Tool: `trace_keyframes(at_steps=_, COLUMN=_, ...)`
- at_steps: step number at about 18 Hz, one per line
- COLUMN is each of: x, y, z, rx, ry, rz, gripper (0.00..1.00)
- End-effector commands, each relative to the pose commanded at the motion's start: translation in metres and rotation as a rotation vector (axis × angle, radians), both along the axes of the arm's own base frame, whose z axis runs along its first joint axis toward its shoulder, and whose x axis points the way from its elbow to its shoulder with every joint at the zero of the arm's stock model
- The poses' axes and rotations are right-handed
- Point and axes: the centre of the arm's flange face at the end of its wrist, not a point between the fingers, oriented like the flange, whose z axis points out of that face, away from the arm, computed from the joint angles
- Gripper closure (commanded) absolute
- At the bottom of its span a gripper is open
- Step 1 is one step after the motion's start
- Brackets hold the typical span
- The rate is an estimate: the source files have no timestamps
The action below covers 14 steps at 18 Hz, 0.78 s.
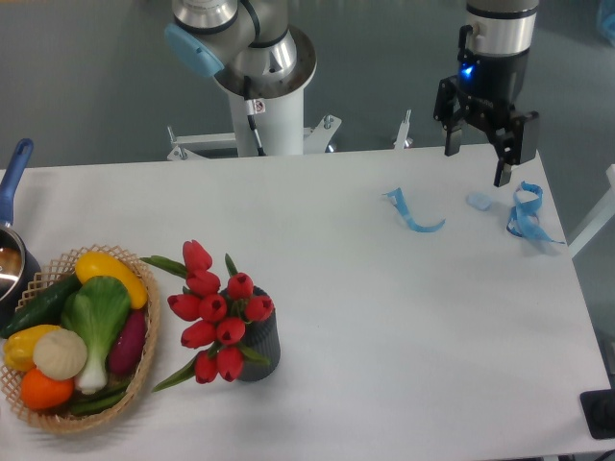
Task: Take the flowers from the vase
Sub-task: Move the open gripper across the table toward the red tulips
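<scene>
The flowers (pixel 215 312), a bunch of red tulip buds with green leaves, stand in the vase (pixel 261 349), a small dark grey ribbed cylinder, at the front left of the white table. The buds lean left and hide most of the vase. My gripper (pixel 477 163) hangs open and empty above the table's far right edge, far from the flowers. Its two dark fingers point down with a clear gap between them.
A woven wicker basket (pixel 144 370) of vegetables sits just left of the vase. A pot with a blue handle (pixel 13 178) is at the left edge. Blue ribbon pieces (pixel 415 216) (pixel 526 213) and a pale scrap (pixel 479 201) lie under the gripper. The robot's base (pixel 259 86) stands behind the table.
</scene>
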Motion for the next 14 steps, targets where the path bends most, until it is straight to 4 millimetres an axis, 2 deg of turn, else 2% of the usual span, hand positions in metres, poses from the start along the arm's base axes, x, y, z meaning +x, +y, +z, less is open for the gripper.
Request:
trace_keyframes(at_steps=4, x=0.001, y=0.001, z=0.002, rx=0.007, ry=0.002, rz=0.004, gripper=0.0)
trace_keyframes(at_steps=6, x=0.001, y=-0.003, z=-0.004, rx=0.004, ry=-0.006, rz=0.011, gripper=0.0)
trace_keyframes(at_steps=8, x=0.01, y=-0.001, z=-0.01, rx=0.009, ry=-0.01, rz=0.004, gripper=0.0)
trace_keyframes(at_steps=11, x=0.013, y=0.001, z=-0.02, rx=0.073, ry=-0.031, rz=0.006, gripper=0.0)
trace_keyframes(at_steps=14, x=0.014, y=0.0, z=-0.024, rx=0.095, ry=-0.068, rz=0.07, gripper=0.0)
